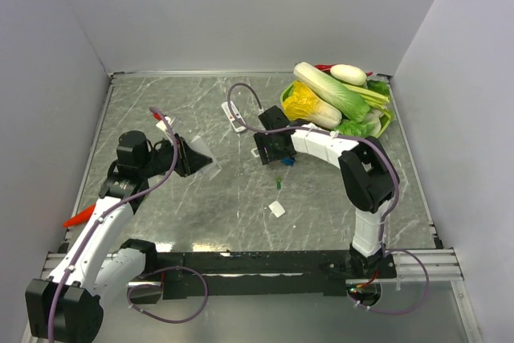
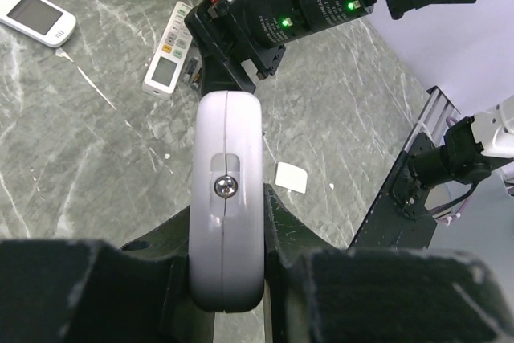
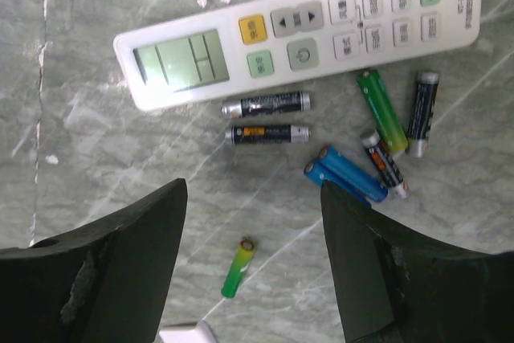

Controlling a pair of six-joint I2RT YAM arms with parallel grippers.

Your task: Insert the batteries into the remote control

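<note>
- The right gripper (image 3: 253, 190) hangs wide open over the table (image 3: 80, 142) and grips nothing. Its 2 black fingers are matte and scuffed.
- A lone green cell (image 3: 238, 267) lies on the table between those fingers, set back from the tips toward the wrist. Its long axis runs nearly along the fingers, slightly tilted, so the jaws would close across its round sides.
- The other batteries (image 3: 345, 173) lie loose beyond the tips, toward the right finger's side.
  - 2 dark ones lie parallel just below a keypad remote (image 3: 305, 30).
  - Further along are 1 green, 2 blue side by side and 2 more dark, pointing various ways.
  - All are thin, smooth, glossy cylinders, likely to roll on the polished grey marbled top.
- The left gripper (image 2: 226, 238) is clamped on the remote (image 2: 226, 142), a white, rounded, smooth plastic body held on edge. A screw and a slot face the wrist camera. I cannot tell whether its battery bay is open.
- A small white square (image 2: 291, 177), perhaps the cover, lies flat on the table, apart from the rest.
- In my judgement the right arm is nearer the cells and free, while the left is well apart and busy. The next move calls for a short reach to the cells beyond the tips.
</note>
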